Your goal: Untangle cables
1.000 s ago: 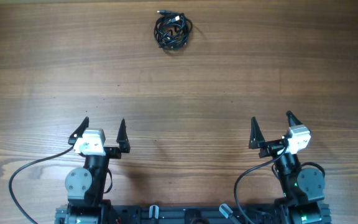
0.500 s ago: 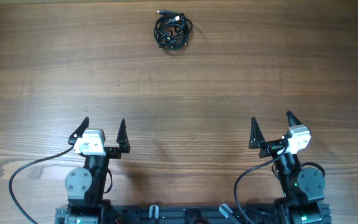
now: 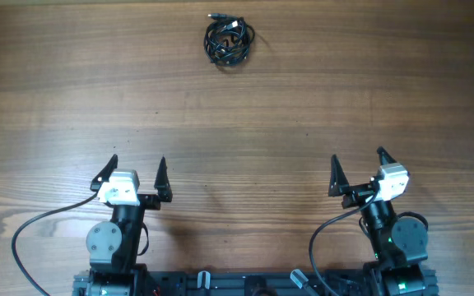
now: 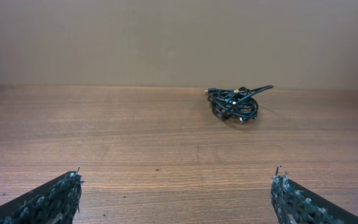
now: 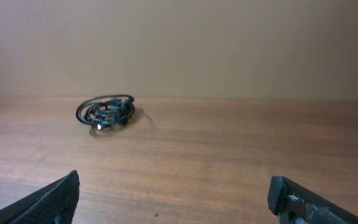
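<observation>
The cables (image 3: 229, 41) lie as one small black tangle at the far middle of the wooden table, with a small plug end sticking out at its top. The tangle also shows in the left wrist view (image 4: 235, 106) and in the right wrist view (image 5: 106, 112). My left gripper (image 3: 136, 170) is open and empty near the front left, far from the tangle. My right gripper (image 3: 357, 167) is open and empty near the front right, also far from it. Both sets of fingertips show wide apart in the wrist views (image 4: 176, 186) (image 5: 174, 190).
The wooden table (image 3: 303, 107) spreads between the grippers and the tangle. Thicker black arm wires (image 3: 31, 234) loop beside the arm bases at the front edge. A plain beige wall (image 4: 166, 37) stands behind the table's far edge.
The right gripper has shifted very slightly downward. The left arm and the tangle have not moved.
</observation>
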`<state>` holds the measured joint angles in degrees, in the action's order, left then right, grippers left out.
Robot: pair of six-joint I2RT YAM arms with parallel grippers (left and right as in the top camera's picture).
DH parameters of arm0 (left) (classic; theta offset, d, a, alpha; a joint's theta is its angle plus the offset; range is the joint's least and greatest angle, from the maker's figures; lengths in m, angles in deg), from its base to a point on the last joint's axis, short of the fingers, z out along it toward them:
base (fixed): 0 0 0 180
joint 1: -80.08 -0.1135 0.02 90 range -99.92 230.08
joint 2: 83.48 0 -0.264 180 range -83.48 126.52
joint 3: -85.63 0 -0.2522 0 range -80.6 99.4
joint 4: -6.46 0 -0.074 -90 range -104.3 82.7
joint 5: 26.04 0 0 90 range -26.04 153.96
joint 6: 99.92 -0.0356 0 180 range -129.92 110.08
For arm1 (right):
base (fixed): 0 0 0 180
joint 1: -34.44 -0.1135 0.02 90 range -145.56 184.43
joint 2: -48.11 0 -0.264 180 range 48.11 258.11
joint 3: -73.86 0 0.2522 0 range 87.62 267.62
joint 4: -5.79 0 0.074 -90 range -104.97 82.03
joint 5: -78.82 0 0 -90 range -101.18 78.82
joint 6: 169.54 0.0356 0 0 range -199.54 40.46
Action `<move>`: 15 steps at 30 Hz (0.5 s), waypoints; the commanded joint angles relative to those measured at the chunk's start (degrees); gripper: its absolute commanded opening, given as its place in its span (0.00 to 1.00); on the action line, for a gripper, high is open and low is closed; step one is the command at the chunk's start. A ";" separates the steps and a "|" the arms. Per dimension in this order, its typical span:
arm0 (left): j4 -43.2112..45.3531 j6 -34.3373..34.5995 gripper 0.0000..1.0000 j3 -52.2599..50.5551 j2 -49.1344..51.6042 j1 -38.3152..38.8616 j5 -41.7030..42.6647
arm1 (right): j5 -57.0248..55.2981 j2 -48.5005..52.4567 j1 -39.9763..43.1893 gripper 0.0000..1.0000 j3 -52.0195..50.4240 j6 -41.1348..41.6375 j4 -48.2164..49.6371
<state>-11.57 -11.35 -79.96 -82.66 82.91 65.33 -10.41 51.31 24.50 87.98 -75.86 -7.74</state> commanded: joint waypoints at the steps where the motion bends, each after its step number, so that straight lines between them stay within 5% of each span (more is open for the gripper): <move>1: -0.11 -0.74 1.00 -0.31 -0.44 -0.39 0.07 | -1.16 2.21 0.26 1.00 -0.07 0.83 0.13; 15: -0.11 -0.74 1.00 -0.31 -0.44 -0.39 0.07 | -1.16 4.09 0.26 1.00 -0.07 0.83 0.15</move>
<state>-11.57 -11.35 -79.96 -82.66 82.91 65.33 -10.41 55.03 24.50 87.98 -75.86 -7.76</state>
